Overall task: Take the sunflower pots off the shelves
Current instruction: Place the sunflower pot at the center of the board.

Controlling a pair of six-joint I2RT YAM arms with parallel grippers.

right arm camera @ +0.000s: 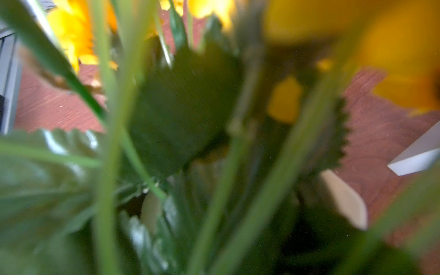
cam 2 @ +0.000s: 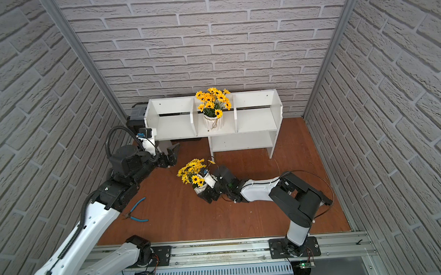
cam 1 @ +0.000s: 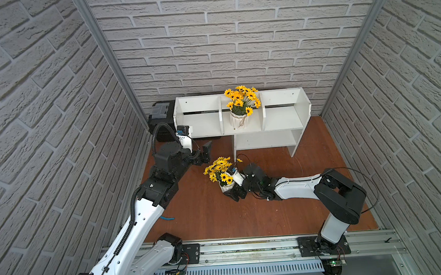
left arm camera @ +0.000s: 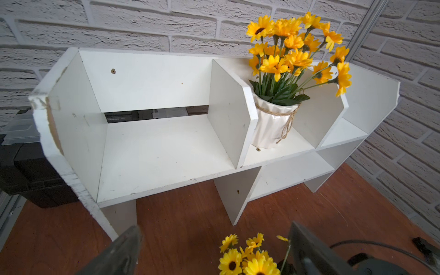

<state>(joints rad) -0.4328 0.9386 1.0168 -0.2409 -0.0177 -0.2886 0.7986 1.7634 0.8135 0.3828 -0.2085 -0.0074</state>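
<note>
The white shelves (cam 1: 282, 120) (cam 2: 255, 122) (left arm camera: 162, 152) stand against the back wall. One sunflower pot (cam 1: 238, 119) (cam 2: 213, 122) (left arm camera: 271, 126), white and ribbed with a twine bow, stands in the middle upper compartment. A second sunflower pot (cam 1: 226, 188) (cam 2: 199, 190) sits on the brown table before the shelves, and its flowers (left arm camera: 247, 259) show in the left wrist view. My right gripper (cam 1: 231, 190) (cam 2: 204, 193) is shut on this pot. Blurred leaves (right arm camera: 181, 114) fill the right wrist view and hide the jaws. My left gripper (cam 1: 206, 152) (cam 2: 173, 154) (left arm camera: 215, 228) hangs open and empty at the shelves' front left.
A black-and-grey toolbox (cam 1: 162, 115) (left arm camera: 28, 171) sits left of the shelves. Blue-handled pliers (cam 2: 137, 211) lie on the table near the left arm. Brick-pattern walls close three sides. A metal rail (cam 1: 248, 250) runs along the front edge.
</note>
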